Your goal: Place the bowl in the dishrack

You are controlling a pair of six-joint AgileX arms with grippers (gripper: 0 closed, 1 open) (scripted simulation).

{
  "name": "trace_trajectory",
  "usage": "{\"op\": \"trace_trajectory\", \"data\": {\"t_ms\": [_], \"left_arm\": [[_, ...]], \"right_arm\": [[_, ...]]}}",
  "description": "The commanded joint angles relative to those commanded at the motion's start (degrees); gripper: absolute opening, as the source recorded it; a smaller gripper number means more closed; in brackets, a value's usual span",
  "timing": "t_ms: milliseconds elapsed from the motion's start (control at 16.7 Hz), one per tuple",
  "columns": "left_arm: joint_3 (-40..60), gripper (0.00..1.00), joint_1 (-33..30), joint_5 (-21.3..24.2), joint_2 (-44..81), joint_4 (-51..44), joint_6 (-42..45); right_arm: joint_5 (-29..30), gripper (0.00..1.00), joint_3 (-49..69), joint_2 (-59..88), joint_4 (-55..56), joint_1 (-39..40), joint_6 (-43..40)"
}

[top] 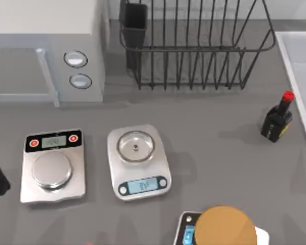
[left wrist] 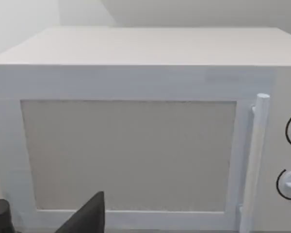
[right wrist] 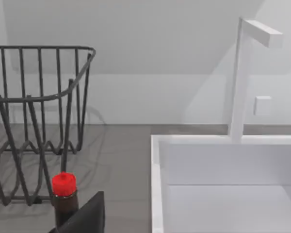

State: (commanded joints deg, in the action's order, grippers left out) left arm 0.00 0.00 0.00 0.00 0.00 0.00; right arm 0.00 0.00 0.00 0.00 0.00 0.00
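**Dishrack at the back of the table, both arms held off**

Top view: the dishrack (top: 194, 46) stands at the far edge of the table (top: 219, 163), with its black utensil cup (top: 134, 20) at the rack's left corner. A white microwave (top: 46, 46) sits just left of the rack and a white sink (top: 301, 66) lies to its right. A dark bottle with a red cap (top: 278, 118) stands in front of the rack's right end. Well in front of the rack are two scales, one bare (top: 53, 166), the other (top: 138, 162) carrying a small clear glass dish (top: 135, 144). Farther forward a tan disc (top: 225, 227) rests on a third scale (top: 186, 229).

Left wrist view: the left hand (left wrist: 87, 218) faces the microwave door; whether it is wide or narrow cannot be told.

Right wrist view: the right hand (right wrist: 85, 216) sits near the bottle, the rack's right end beyond it; its opening cannot be told either.
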Motion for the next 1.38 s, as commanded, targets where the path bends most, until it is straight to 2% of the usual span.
{"op": "trace_trajectory", "data": {"t_ms": [240,480,1080,1380], "left_arm": [[0.0,1.00,0.0,0.0,0.0,0.0,0.0],[0.0,1.00,0.0,0.0,0.0,0.0,0.0],[0.0,1.00,0.0,0.0,0.0,0.0,0.0],[0.0,1.00,0.0,0.0,0.0,0.0,0.0]], "right_arm": [[0.0,1.00,1.8,1.9,-1.8,-1.0,-1.0],[-0.1,1.00,11.9,12.9,-10.8,-6.4,-6.4],[0.3,1.00,50.5,66.9,-47.5,-27.6,-27.4],[0.3,1.00,66.7,87.0,-61.9,-36.3,-35.8]]}}
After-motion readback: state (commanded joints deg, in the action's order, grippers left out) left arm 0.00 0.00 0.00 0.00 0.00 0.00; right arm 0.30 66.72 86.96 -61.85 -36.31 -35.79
